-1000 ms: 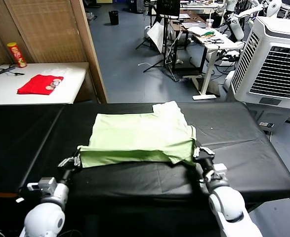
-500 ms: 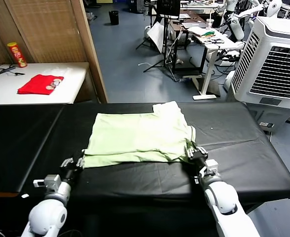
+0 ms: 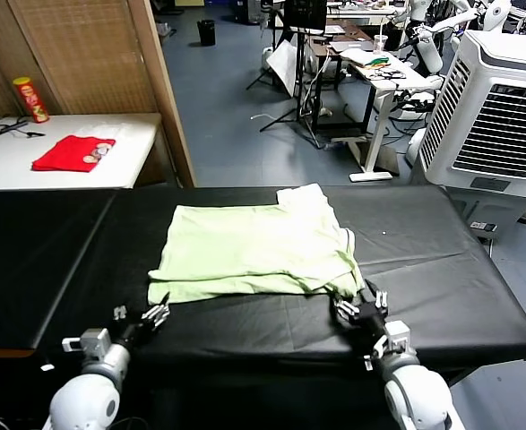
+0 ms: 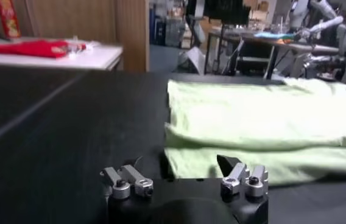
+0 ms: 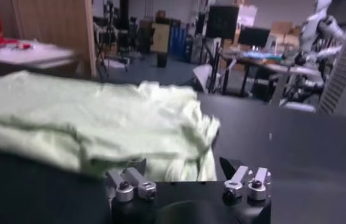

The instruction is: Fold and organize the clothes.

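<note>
The pale green T-shirt [image 3: 254,251] lies folded on the black table [image 3: 442,269], its doubled front edge facing me. My left gripper [image 3: 153,313] sits low on the table just short of the shirt's near left corner, open and holding nothing. The left wrist view shows the shirt [image 4: 252,122] a little beyond the spread left gripper [image 4: 182,167]. My right gripper [image 3: 361,306] rests at the near right corner, open. In the right wrist view the rumpled corner of the shirt [image 5: 88,122] lies right in front of the right gripper [image 5: 184,167], ungripped.
A white side table at the far left carries a small red garment [image 3: 73,152] and a tall can [image 3: 31,98]. A wooden partition [image 3: 155,81] stands behind the table. A large white cooler [image 3: 504,116] stands at the far right.
Both grippers held the shirt's front edge two seconds ago. They have let it go and drawn back toward the table's near edge. The folded edge now lies flat.
</note>
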### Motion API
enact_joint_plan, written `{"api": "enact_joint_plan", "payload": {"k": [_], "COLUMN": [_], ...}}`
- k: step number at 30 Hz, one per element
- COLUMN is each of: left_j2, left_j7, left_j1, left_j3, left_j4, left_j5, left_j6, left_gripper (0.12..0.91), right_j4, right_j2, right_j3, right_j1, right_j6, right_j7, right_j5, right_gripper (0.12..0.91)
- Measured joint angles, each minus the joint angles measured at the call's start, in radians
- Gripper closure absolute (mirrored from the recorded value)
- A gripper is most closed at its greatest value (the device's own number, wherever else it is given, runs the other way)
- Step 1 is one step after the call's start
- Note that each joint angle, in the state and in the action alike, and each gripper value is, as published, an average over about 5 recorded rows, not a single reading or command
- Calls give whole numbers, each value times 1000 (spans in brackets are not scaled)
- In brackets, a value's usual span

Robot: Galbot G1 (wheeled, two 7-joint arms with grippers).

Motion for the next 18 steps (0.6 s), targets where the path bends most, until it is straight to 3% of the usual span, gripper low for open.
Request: {"api": "enact_joint_plan", "payload": {"k": [2,5,7,10,18], "left_j2": [1,5,10,23,79], "left_j7": [2,5,5,3,1], "left_j1": [-1,6,15,34,131], "left_j3": [-1,-1,-2,-3,-23], "left_j4": [4,2,-6,-26,-110], "left_j5": [-11,-11,12,72,161], "left_j6": [1,1,0,-3,4], "left_gripper": [536,736,851,903,902], "right_j4": [11,37,60,99,210], "right_j2": [-3,-15,-26,-47,-75], "right_j3": [1,7,15,28,60], "right_j1": [-8,-23,-37,-67,-179], "right_j6": [-14,-51,-82,-130,-199], "right_j7": [7,19,28,43,73], "right_j5": [7,36,64,98,114], "right_gripper": [828,902,903,903,903]}}
